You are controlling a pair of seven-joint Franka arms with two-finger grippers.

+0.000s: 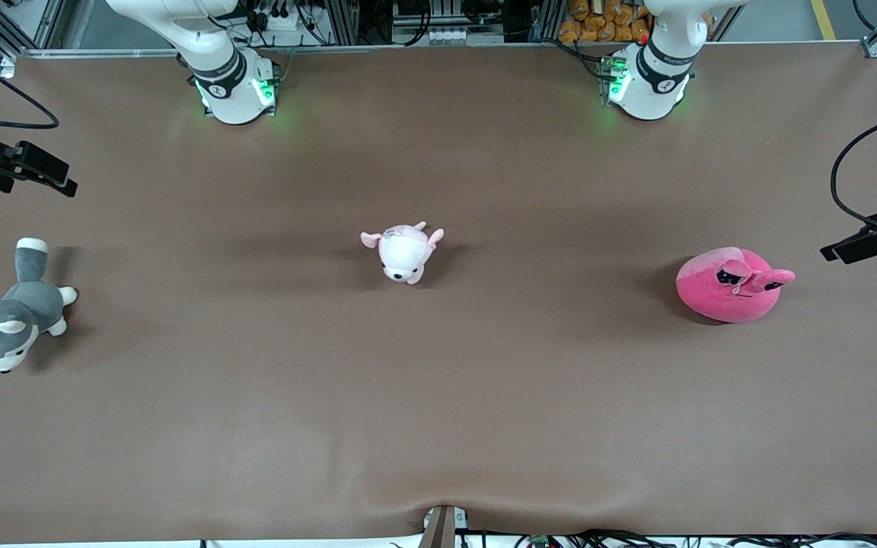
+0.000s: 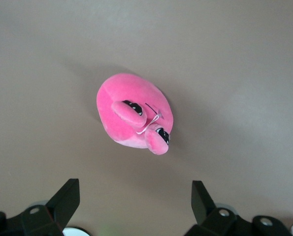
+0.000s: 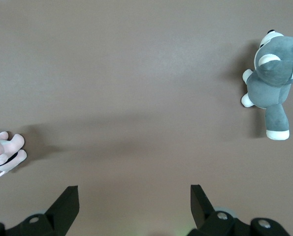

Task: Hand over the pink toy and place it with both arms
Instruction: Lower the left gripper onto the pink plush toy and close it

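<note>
1. Lowest in the front view, so nearest that camera, lies the grey-and-white husky plush toy [image 1: 12, 320] on its side at the right arm's end of the brown table [image 1: 438, 426], about nine o'clock from the table's middle; it also shows in the right wrist view [image 3: 274, 83].
2. Round hot-pink plush toy with dark sunglasses-like eyes [image 1: 731, 285] sits on the table toward the left arm's end, about three o'clock from the middle, untouched by either arm; no container shows, and it rests on bare tabletop.
3. Small pale pink-and-white plush animal [image 1: 406, 253] stands near the table's centre, well apart from both other toys.
4. Left gripper [image 2: 136, 201] hangs above the hot-pink toy [image 2: 134, 115], its black fingers [image 2: 67, 199] spread wide apart and holding nothing.
5. Right gripper [image 3: 135, 201] hangs over bare table between the husky and the pale animal [image 3: 6, 152], its fingers [image 3: 66, 200] likewise wide apart and empty.
</note>
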